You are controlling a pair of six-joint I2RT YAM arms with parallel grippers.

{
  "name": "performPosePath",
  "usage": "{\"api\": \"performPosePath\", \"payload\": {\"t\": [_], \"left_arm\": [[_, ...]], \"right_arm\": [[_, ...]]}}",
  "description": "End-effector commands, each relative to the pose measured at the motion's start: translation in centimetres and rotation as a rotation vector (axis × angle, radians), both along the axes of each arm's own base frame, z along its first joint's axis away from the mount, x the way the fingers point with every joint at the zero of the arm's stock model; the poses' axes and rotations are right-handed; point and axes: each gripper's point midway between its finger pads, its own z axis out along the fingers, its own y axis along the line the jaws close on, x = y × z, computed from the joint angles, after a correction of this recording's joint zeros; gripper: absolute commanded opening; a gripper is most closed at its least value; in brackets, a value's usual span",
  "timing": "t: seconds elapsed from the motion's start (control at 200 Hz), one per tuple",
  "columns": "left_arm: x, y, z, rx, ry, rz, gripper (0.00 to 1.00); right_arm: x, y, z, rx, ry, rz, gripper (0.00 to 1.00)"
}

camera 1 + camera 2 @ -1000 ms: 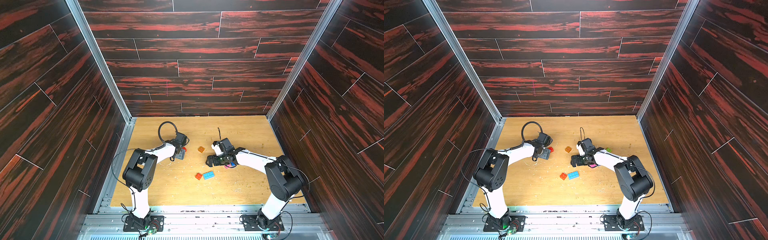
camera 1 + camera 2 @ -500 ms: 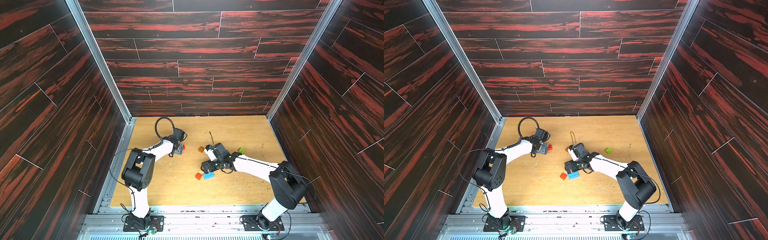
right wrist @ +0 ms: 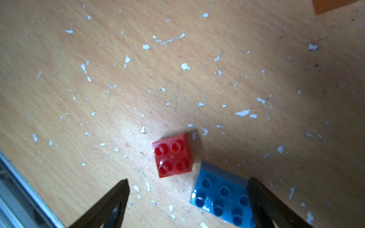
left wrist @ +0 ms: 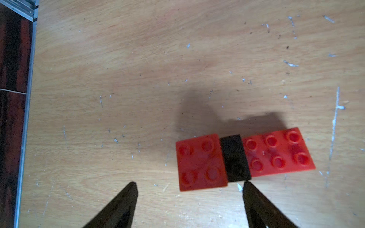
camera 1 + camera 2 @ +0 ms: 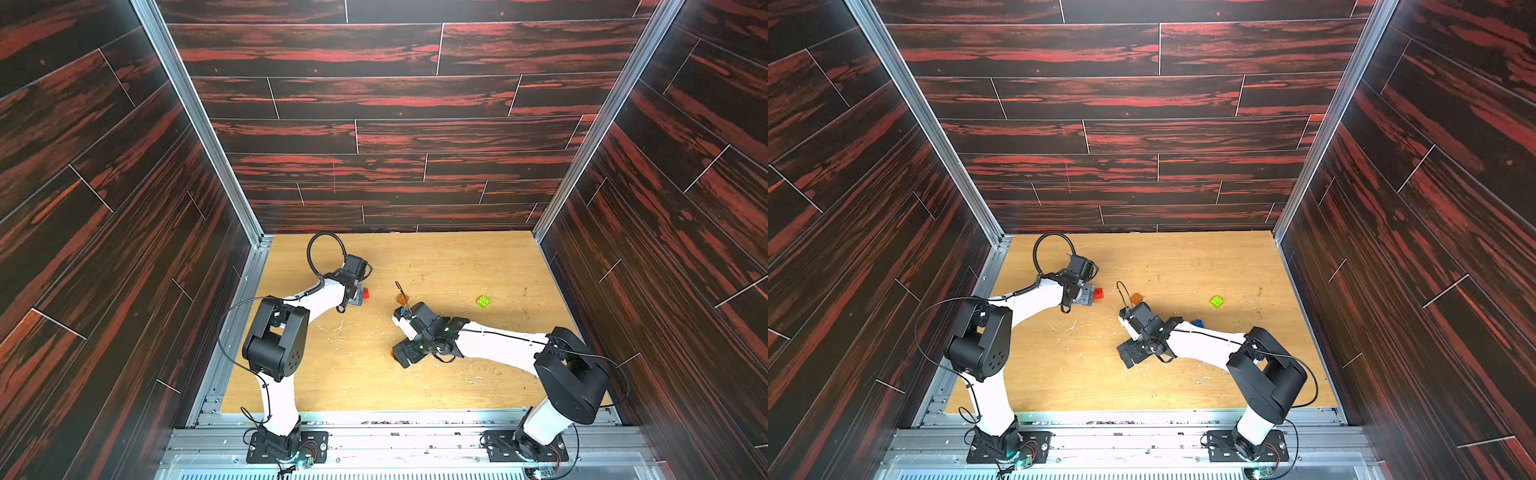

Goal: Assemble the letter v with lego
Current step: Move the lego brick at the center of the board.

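Two pincers in shot, so what's each one up to, and where's the lego? (brickbod)

Both are spread wide with nothing in them. (yamfan)

Ok, left gripper (image 4: 189, 186) first? (brickbod)

Just ahead of its tips a little row lies flat on the wooden table (image 4: 138, 69), studs up and all touching: red square brick (image 4: 201, 161), black brick (image 4: 235, 158), then the longer red brick (image 4: 278, 152). One fingertip (image 4: 246, 187) sits right at the black one's edge, can't tell if it touches. In both top views that row is left of the table's middle, in the far half.

And the right gripper (image 3: 187, 180)? (brickbod)

It's low over the middle of the table. A loose red square (image 3: 172, 156) lies just ahead of the gap between its fingers, studs up. The light blue brick (image 3: 221, 197) is just beside it, one end hidden behind a finger (image 3: 262, 197). In a top view the orange-brown brick (image 5: 1136, 297) lies past that gripper toward the far edge, a dark blue brick (image 5: 1197, 323) peeks out beside the right forearm, and the green brick (image 5: 1217, 301) sits alone in the right half, well apart from the rest. (yamfan)
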Motion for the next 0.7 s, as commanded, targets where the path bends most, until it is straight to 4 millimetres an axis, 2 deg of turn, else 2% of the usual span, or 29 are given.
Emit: {"api": "performPosePath", "payload": {"t": [0.0,0.14,0.351,0.411,0.421,0.446,0.696], "left_arm": [[0.8,0.5,0.6,0.012,-0.020,0.015,0.85],[0.3,0.0,1.5,-0.041,-0.047,0.005,0.85],[-1.6,0.1,2.9,-0.084,-0.074,0.007,0.85],[-2.2,0.3,2.5,-0.083,-0.064,0.010,0.85],[-2.2,0.3,3.4,-0.091,-0.082,0.010,0.85],[-2.3,0.3,3.8,-0.095,-0.091,0.008,0.85],[-3.1,0.4,4.3,-0.116,-0.088,0.015,0.85]], "right_arm": [[0.0,0.3,-0.2,-0.034,-0.009,0.020,0.93],[0.1,0.6,-0.3,-0.040,-0.011,0.028,0.91],[0.1,1.4,-0.1,-0.044,-0.005,0.053,0.91],[0.0,1.7,-0.3,-0.049,0.000,0.058,0.90],[0.0,1.8,-0.2,-0.048,-0.001,0.060,0.90],[-0.1,1.9,-0.4,-0.050,0.001,0.064,0.90],[-0.1,2.4,-1.1,-0.074,0.007,0.077,0.89]]}}
